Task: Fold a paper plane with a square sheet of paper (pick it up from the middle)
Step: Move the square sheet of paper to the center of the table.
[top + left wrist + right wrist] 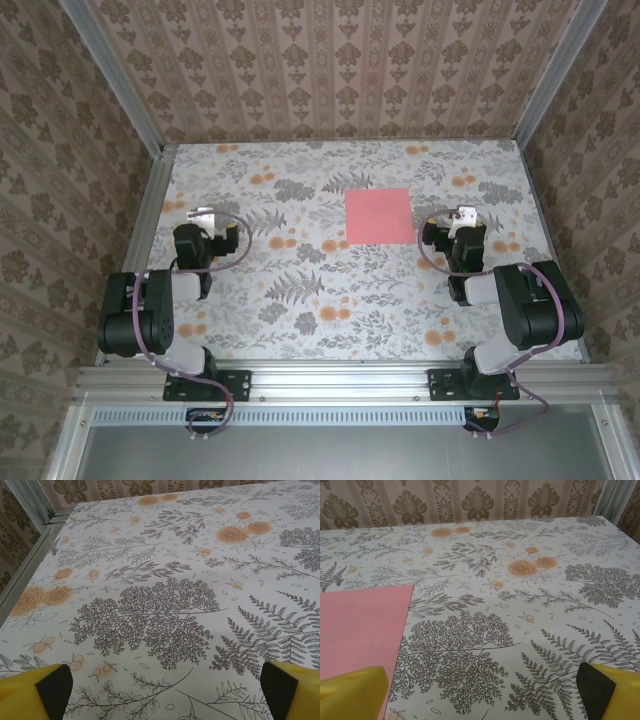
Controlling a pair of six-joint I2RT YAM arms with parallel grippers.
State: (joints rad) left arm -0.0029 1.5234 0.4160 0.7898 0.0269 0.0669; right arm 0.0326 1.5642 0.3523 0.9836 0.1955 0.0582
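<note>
Workspace: table covered with a floral print, grey ferns and orange blossoms; patterned wallpaper on three sides; aluminium frame along the edges.

Task item: the square sheet of paper lies flat on the table, right of centre and towards the far half. Colour is salmon pink. It is unfolded, with no crease visible. Its edges run roughly parallel to the table edges.

Right gripper: sits just to the right of the sheet, at about the same depth on the table. From above, a narrow strip of tablecloth shows between the sheet's right edge and the gripper. In the right wrist view the sheet fills the lower left, and its right edge runs down behind the left yellow finger. The dark pad of the other fingertip is over bare tablecloth. The jaws stand wide apart, with nothing between them. The sheet is off to the left of the gap, not centred in it.

Left gripper: on the left side of the table, well apart from the sheet. In the left wrist view both fingertips sit at the bottom corners, spread wide over printed cloth, gripping nothing.

Both arms are folded back, elbows near their bases at the near edge.
</note>
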